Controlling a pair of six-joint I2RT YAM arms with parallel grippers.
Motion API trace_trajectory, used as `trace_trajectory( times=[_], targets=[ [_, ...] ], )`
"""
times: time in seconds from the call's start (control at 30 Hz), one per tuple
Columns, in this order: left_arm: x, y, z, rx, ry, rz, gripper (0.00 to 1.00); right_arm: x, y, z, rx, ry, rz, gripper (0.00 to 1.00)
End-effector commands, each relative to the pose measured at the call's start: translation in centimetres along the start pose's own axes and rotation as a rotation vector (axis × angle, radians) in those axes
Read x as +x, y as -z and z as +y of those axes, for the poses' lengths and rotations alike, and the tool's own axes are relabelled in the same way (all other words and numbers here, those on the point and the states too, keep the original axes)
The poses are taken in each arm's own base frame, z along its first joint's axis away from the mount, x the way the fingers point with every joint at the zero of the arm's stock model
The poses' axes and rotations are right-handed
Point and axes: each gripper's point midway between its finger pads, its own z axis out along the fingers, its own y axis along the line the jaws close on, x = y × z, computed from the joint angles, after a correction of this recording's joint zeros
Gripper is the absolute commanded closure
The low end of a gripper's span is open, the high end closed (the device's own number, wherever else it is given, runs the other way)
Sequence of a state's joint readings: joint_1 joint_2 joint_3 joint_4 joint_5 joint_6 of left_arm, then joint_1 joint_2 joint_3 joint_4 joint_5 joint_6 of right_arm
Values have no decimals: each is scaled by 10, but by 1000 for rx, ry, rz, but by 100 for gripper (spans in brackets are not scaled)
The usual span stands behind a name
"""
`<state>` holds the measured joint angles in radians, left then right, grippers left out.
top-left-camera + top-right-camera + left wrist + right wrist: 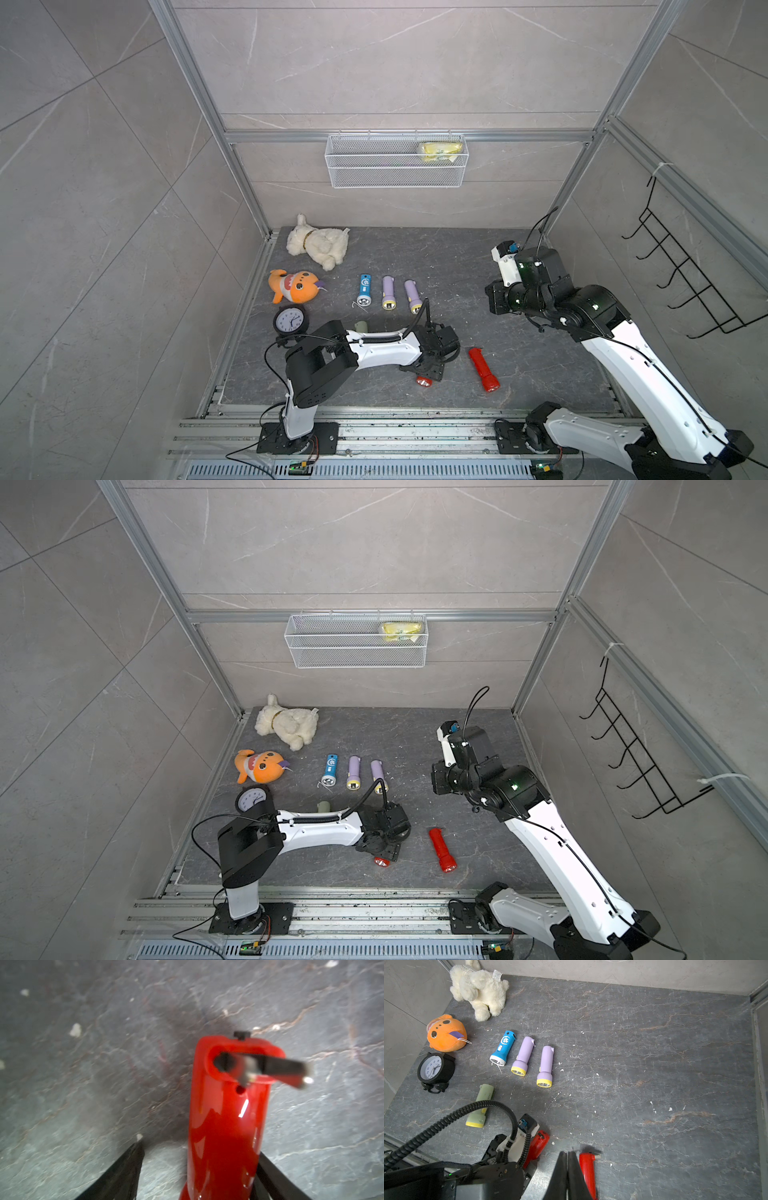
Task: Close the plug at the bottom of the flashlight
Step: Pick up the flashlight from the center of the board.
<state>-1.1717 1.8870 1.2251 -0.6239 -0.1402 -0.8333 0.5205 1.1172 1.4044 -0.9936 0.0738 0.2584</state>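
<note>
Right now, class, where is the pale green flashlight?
The pale green flashlight lies on the robot's left side of the table, near the black clock, partly hidden behind the left arm in both top views.

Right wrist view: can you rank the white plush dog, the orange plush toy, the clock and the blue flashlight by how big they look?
1. White plush dog, clearly the largest.
2. Orange plush toy and clock: they look about alike, so I won't rank them.
3. Blue flashlight, the smallest.
</note>
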Motion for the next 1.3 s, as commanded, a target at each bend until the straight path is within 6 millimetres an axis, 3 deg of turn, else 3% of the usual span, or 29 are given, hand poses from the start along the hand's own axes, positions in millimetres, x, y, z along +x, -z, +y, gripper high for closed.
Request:
trace_trajectory(
  times=[0.0, 0.13, 0.2, 0.4, 0.6, 0.7, 0.93, 1.13, 1.27],
  targets=[
    [-2, 9, 7, -10, 17, -23, 28, 0, -2, 1, -9, 6, -1, 92],
    [-7, 4, 0, 3, -26, -29, 47, 1, -2, 1, -13, 6, 3, 92],
    [-10, 3, 2, -16, -37, -34, 61, 1, 0, 0, -11, 5, 0, 92],
    [-19, 14, 13, -36, -94, -61, 65, 1, -2, -2, -7, 0, -2, 92],
    [-37, 42, 30, -11, -197, -156, 79, 1, -13, 4, -39, -9, 11, 93],
    [-44, 52, 30, 64, -333, -263, 90, 2, -16, 6, -53, -16, 11, 93],
    [-58, 108, 22, 284, -575, -623, 90, 4, -23, 14, -103, -22, 7, 93],
    [-36, 158, 7, 449, -837, -901, 96, 3, -28, 50, -313, 15, -16, 93],
    [-30, 179, 10, 493, -881, -1009, 100, 5, -26, 77, -484, 71, -25, 93]
  ],
)
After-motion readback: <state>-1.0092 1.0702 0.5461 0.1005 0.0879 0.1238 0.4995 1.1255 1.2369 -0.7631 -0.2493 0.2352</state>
